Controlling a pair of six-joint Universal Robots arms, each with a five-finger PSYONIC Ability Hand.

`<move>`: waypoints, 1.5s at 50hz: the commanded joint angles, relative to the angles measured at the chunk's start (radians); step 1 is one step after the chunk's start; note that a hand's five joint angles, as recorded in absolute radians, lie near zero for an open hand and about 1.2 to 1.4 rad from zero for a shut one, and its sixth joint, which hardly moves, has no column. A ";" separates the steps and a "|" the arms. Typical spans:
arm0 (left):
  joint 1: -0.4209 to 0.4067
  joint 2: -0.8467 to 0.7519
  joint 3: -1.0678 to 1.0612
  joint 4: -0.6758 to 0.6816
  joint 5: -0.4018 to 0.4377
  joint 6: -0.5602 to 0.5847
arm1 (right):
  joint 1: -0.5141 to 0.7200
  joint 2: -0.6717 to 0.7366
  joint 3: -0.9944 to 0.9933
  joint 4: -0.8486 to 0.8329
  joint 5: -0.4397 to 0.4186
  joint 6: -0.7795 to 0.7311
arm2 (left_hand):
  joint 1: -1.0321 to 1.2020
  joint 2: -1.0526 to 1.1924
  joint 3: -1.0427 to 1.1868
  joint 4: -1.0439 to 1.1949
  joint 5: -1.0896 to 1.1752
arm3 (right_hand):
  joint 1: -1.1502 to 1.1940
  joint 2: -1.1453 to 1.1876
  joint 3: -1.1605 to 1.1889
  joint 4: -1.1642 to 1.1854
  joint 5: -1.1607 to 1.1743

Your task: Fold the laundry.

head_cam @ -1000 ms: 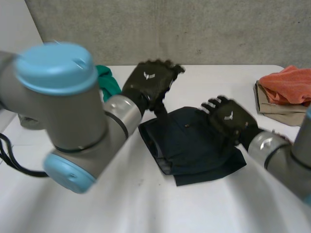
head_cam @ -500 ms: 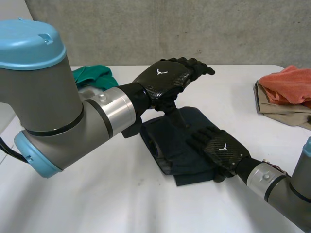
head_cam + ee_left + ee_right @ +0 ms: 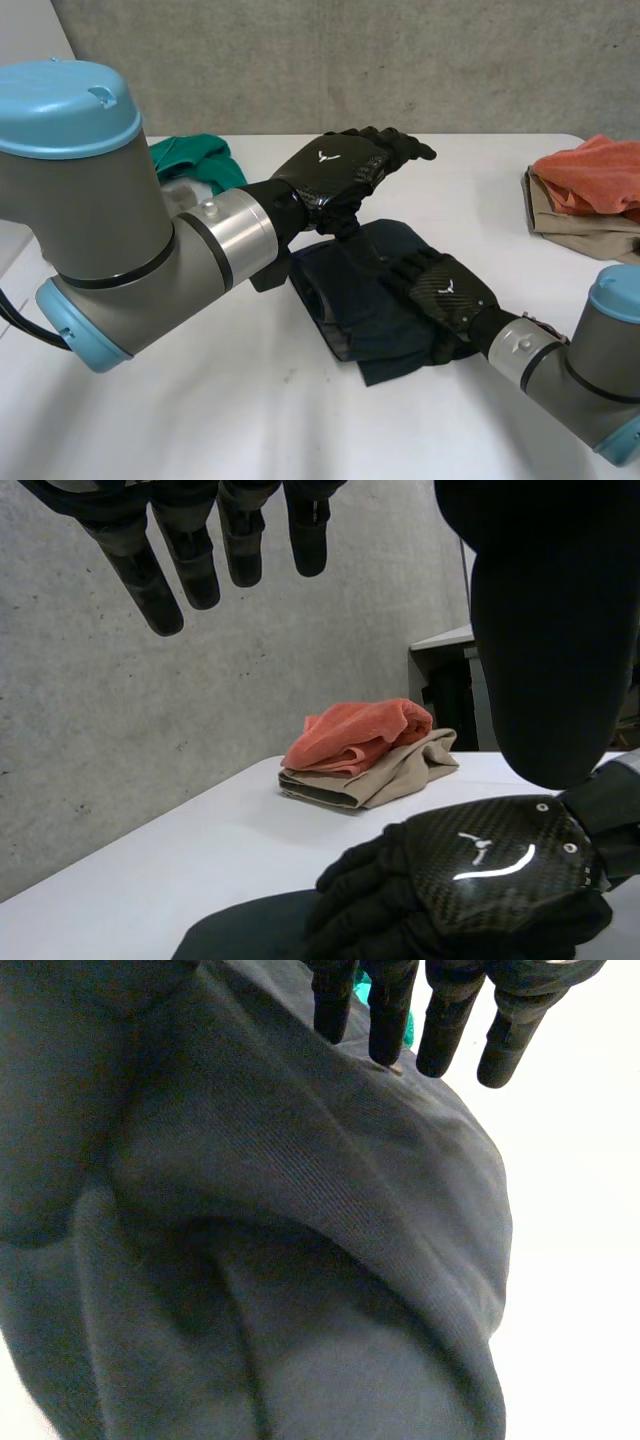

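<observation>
1. While our right hand (image 3: 450, 295) lies palm down on the navy garment (image 3: 340, 290), the left hand (image 3: 335, 170) hangs in the air over the garment's far edge.
2. We see the navy garment rumpled and partly folded on the white desk (image 3: 250, 420), about midway between the two arms.
3. Our right hand covers the near right part of the garment. Its fingers (image 3: 445, 1020) are straight and slightly spread over the cloth, gripping nothing. From the right wrist, thick folds and a ribbed band of navy fabric lie under the palm.
4. Our left hand is turned back upward, its fingers (image 3: 240, 540) stretched out straight and well clear of the thumb, with nothing between them. In the head view the thumb points down toward the garment's far edge; we cannot tell whether it touches the cloth.
5. From the left wrist we look down on the back of the right hand, set on the dark cloth.
6. A green cloth (image 3: 195, 160) lies bunched at the far left of the desk, behind the left arm and well apart from the navy garment.
7. Near the desk's right edge an orange cloth (image 3: 590, 170) sits on top of a folded beige cloth (image 3: 565, 225) — the two touch, and both are well apart from the navy garment.
8. Behind the desk stands a grey concrete wall (image 3: 400, 60).
</observation>
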 commanded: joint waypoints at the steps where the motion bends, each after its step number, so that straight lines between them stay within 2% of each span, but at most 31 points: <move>1: 0.008 0.000 -0.015 0.001 0.000 0.000 | 0.043 0.038 -0.081 0.000 0.032 0.041 | 0.032 0.024 0.016 0.026 0.007 | 0.143 0.148 0.141 0.144 0.154; 7: 0.012 0.001 -0.022 0.003 0.000 0.000 | 0.084 0.066 -0.164 0.000 0.074 0.077 | 0.034 0.027 0.019 0.029 0.010 | 0.172 0.178 0.171 0.174 0.184; 14: 0.015 0.004 -0.030 0.003 0.000 0.000 | 0.113 0.110 -0.262 0.001 0.086 0.136 | 0.034 0.027 0.019 0.029 0.010 | 0.319 0.324 0.317 0.320 0.330; 18: 0.020 0.009 -0.032 0.001 0.000 0.000 | 0.121 0.121 -0.310 0.000 0.097 0.142 | 0.034 0.027 0.019 0.029 0.010 | 0.878 0.884 0.877 0.880 0.890; 19: 0.021 0.011 -0.033 0.001 0.000 0.000 | 0.121 0.127 -0.336 0.000 0.101 0.149 | 0.034 0.027 0.019 0.029 0.010 | 1.111 1.117 1.110 1.113 1.123; 26: 0.029 0.024 -0.028 0.006 0.000 0.000 | 0.120 0.146 -0.456 -0.002 0.147 0.195 | 0.034 0.027 0.019 0.029 0.010 | 1.114 1.119 1.112 1.115 1.125; 32: 0.031 0.081 -0.033 0.045 -0.003 0.000 | 0.109 0.100 -0.600 -0.066 0.223 0.320 | 0.034 0.027 0.019 0.029 0.010 | 1.114 1.119 1.112 1.115 1.125; 37: 0.031 0.112 -0.038 0.058 -0.003 -0.002 | 0.022 0.062 -0.678 -0.174 0.239 0.459 | 0.034 0.027 0.019 0.029 0.010 | 1.114 1.119 1.112 1.115 1.125; 44: 0.026 0.116 -0.041 0.058 -0.005 -0.003 | -0.155 0.081 -0.759 -0.217 0.261 0.505 | 0.032 0.024 0.016 0.026 0.007 | 1.114 1.119 1.112 1.115 1.125; 52: 0.021 0.115 -0.076 0.058 -0.003 -0.003 | -0.353 0.247 -0.870 -0.220 0.243 0.502 | 0.032 0.024 0.016 0.026 0.007 | 1.114 1.119 1.112 1.115 1.125; 61: 0.020 0.107 -0.088 0.058 -0.002 -0.002 | -0.505 0.540 -1.020 -0.217 0.086 0.498 | 0.032 0.024 0.016 0.026 0.007 | 1.114 1.119 1.112 1.115 1.125; 65: 0.018 0.103 -0.096 0.064 -0.002 -0.002 | -0.534 0.597 -1.028 -0.214 0.075 0.481 | 0.034 0.027 0.019 0.029 0.010 | 1.114 1.119 1.112 1.115 1.125; 75: 0.015 0.104 -0.104 0.067 -0.005 -0.002 | -0.578 0.591 -0.984 -0.198 0.072 0.398 | 0.034 0.027 0.019 0.029 0.010 | 1.114 1.119 1.112 1.115 1.125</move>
